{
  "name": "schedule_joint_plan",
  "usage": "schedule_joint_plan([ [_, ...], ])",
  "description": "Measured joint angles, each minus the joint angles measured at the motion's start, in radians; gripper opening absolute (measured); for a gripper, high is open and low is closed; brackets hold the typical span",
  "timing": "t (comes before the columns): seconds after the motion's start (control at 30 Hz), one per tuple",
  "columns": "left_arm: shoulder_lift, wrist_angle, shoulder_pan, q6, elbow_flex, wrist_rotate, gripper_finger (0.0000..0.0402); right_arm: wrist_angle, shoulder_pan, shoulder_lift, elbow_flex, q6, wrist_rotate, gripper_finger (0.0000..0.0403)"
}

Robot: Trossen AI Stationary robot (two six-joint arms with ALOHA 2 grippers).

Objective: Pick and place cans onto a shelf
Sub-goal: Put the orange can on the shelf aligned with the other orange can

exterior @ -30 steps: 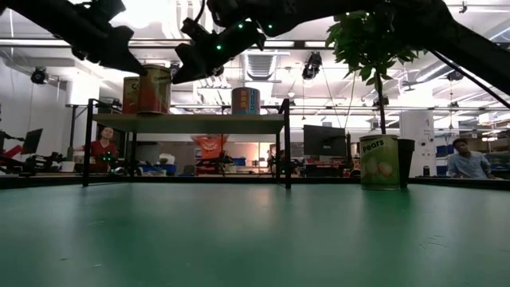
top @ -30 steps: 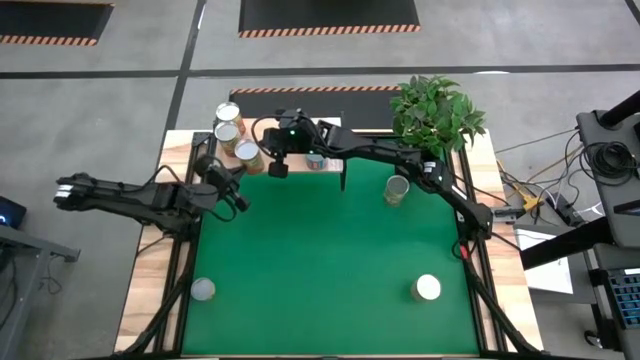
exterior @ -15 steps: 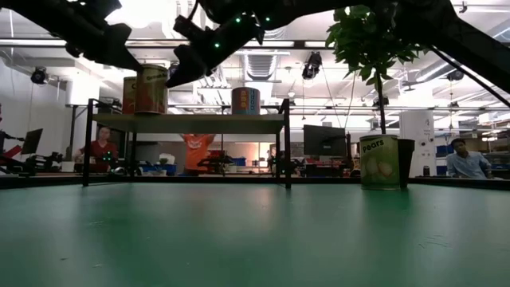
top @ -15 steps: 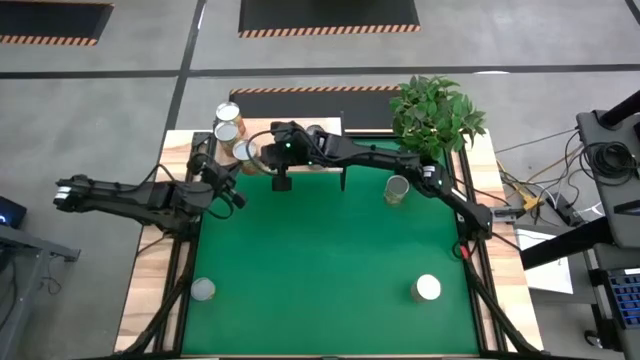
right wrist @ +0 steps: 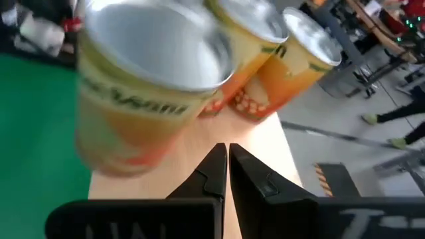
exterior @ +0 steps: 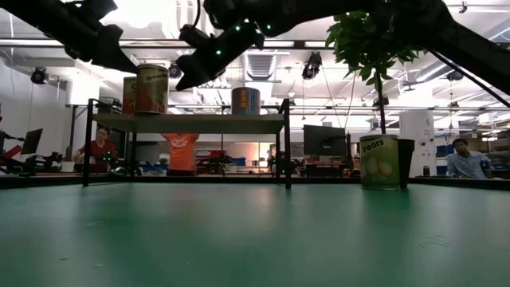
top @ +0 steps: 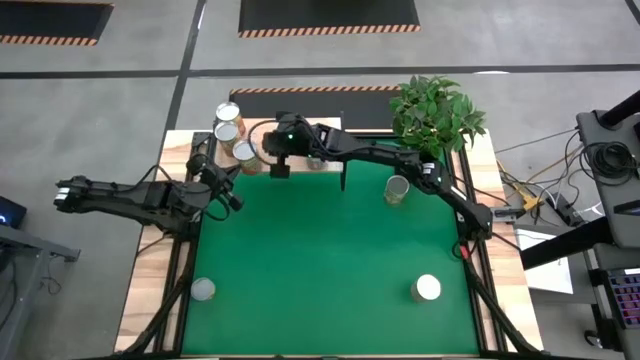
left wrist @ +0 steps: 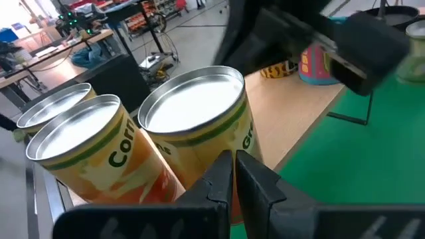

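The shelf (exterior: 207,123) stands at the table's far left. On its left end are three cans (top: 229,131), the nearest green-labelled (left wrist: 192,126) (exterior: 151,88); a blue can (exterior: 245,100) sits farther right on it. My right gripper (right wrist: 226,151) (exterior: 182,81) reaches across the shelf, shut, its tips just right of the green-labelled can. My left gripper (left wrist: 232,159) (top: 234,203) hovers shut on the near side of those cans, pointing at them, holding nothing. My right gripper's shut fingertips (exterior: 185,78) stand close beside the green-labelled can's side (exterior: 166,89), coming level from the table's right and slanting a little down. I cannot tell whether they touch it. The can stands upright on the shelf.
A green pears can (top: 397,189) stands on the mat at the far right, beside a potted plant (top: 437,112). Two more cans (top: 203,290) (top: 427,288) stand near the front corners. The mat's middle (top: 330,250) is bare. People show in the room behind.
My right gripper has swung a little toward the cans on the shelf and come back, rolling its wrist as it went. It has stayed shut.
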Motion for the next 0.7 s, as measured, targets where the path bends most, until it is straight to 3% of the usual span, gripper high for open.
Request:
schedule_joint_plan([
  [0.2, 0.030, 0.001, 0.001, 0.003, 0.000, -0.012, 0.0000, 0.045, 0.000, 0.013, 0.000, 0.020, -0.123, 0.0009],
  [0.37, 0.049, 0.001, 0.001, -0.003, 0.000, -0.085, 0.0000, 0.011, 0.019, 0.007, 0.000, -0.001, -0.124, 0.0009],
  [0.7, 0.035, -0.007, 0.001, -0.011, 0.000, -0.086, 0.0000, -0.023, 0.036, 0.002, 0.000, -0.018, -0.104, 0.0009],
])
